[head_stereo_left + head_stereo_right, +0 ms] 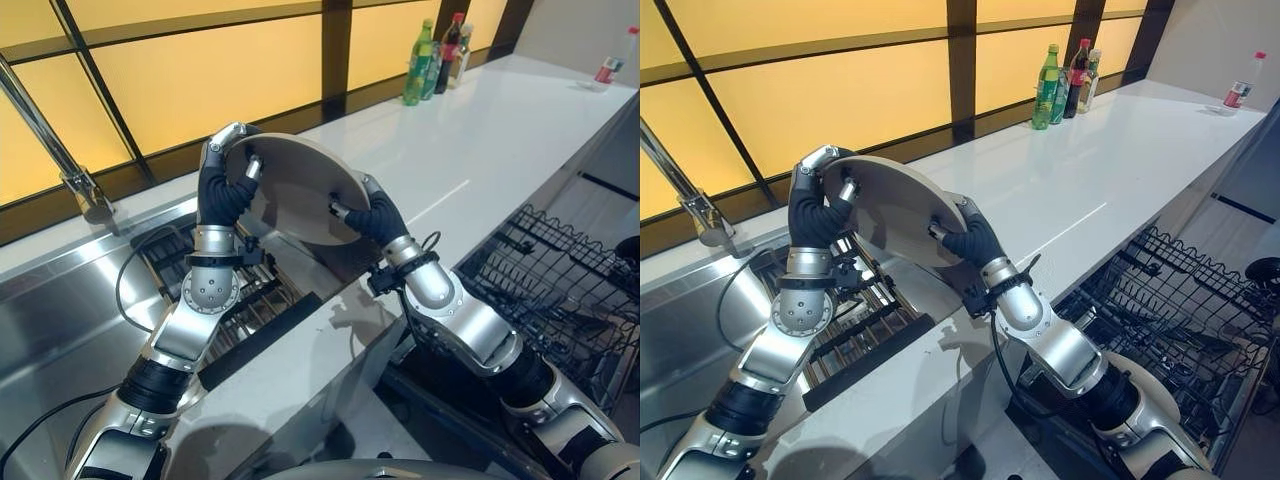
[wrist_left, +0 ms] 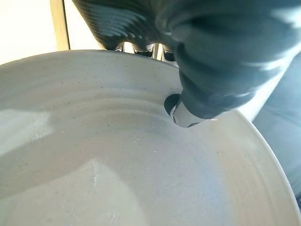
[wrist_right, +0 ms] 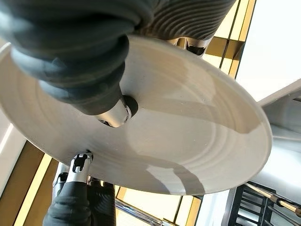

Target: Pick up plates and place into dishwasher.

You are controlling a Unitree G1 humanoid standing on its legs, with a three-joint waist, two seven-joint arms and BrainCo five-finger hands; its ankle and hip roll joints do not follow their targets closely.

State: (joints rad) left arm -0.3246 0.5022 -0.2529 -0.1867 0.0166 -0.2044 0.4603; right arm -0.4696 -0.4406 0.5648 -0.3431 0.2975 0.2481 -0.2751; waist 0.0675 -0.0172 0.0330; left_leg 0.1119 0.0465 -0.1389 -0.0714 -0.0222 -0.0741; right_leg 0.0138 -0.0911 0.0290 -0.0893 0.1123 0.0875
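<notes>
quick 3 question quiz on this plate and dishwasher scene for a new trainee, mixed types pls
1. True or false: the plate is lying flat on the counter.
2. Which hands grip the plate? A) only the left hand B) only the right hand C) both
3. Fill in: the dishwasher rack stands open on the robot's ____ side.

Key
1. False: it is held up in the air, tilted, above the sink's edge.
2. C: each hand pinches an opposite rim, thumb on the plate's face.
3. Right: it sits below the counter, past the right arm.
</notes>
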